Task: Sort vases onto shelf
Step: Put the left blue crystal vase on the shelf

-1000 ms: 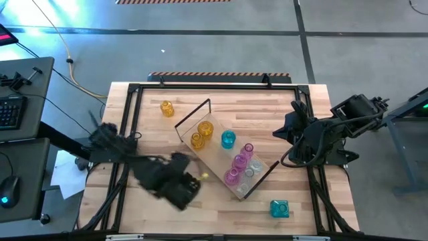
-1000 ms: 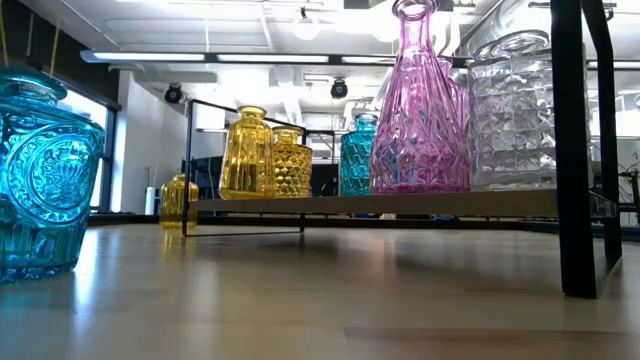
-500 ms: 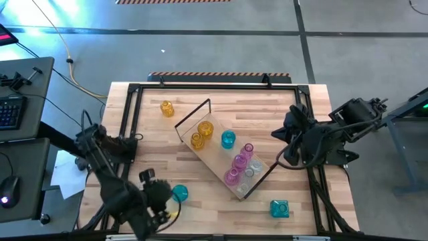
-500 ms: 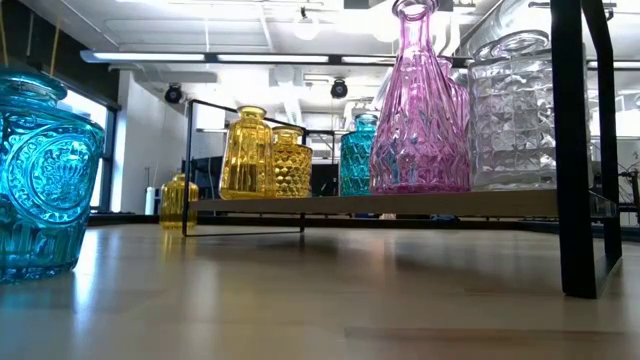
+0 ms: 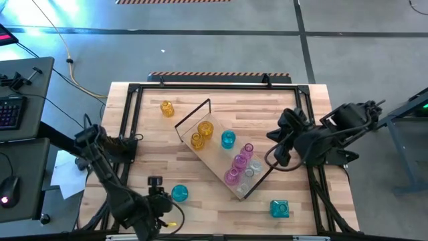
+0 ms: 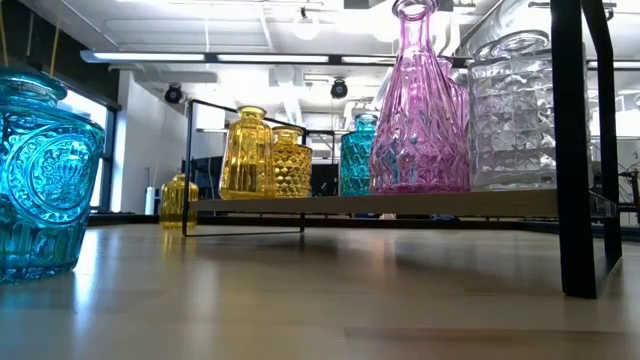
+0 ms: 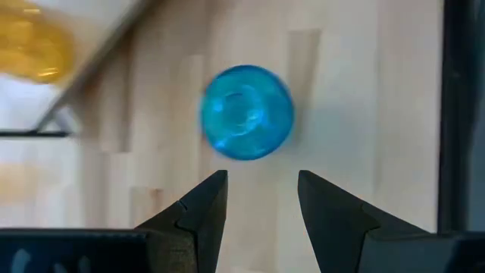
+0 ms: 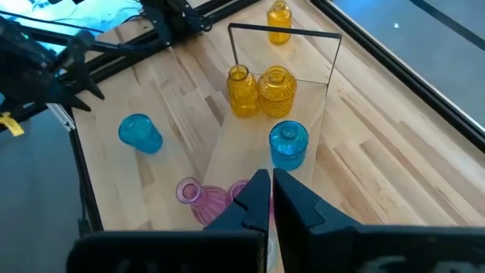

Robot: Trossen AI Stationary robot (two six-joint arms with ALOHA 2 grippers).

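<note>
The shelf [image 5: 215,155], a light board with black end loops, lies slantwise mid-table. On it stand two amber vases [image 5: 200,134], a teal one [image 5: 228,139], pink ones [image 5: 239,162] and clear ones [image 5: 251,171]. On the table stand an amber vase [image 5: 166,108] far left, a round teal vase [image 5: 179,194] near left and a square teal vase [image 5: 279,209] near right. My left gripper [image 7: 261,182] is open just short of the round teal vase [image 7: 246,112], not touching it. My right gripper [image 8: 265,199] hangs shut, high beside the shelf's right end.
A black frame [image 5: 214,86] runs along the tabletop's edges. Bare wood lies between the shelf and the near edge [image 5: 221,214]. In the low view a teal vase [image 6: 40,175] stands close to the camera and the shelf's black loop [image 6: 572,150] rises at right.
My left arm has swung from near the shelf toward the table's near-left corner, sinking and rolling its wrist, fingers still open. The round teal vase it covered now shows standing on the table. My right gripper has rolled its wrist and edged toward the shelf.
</note>
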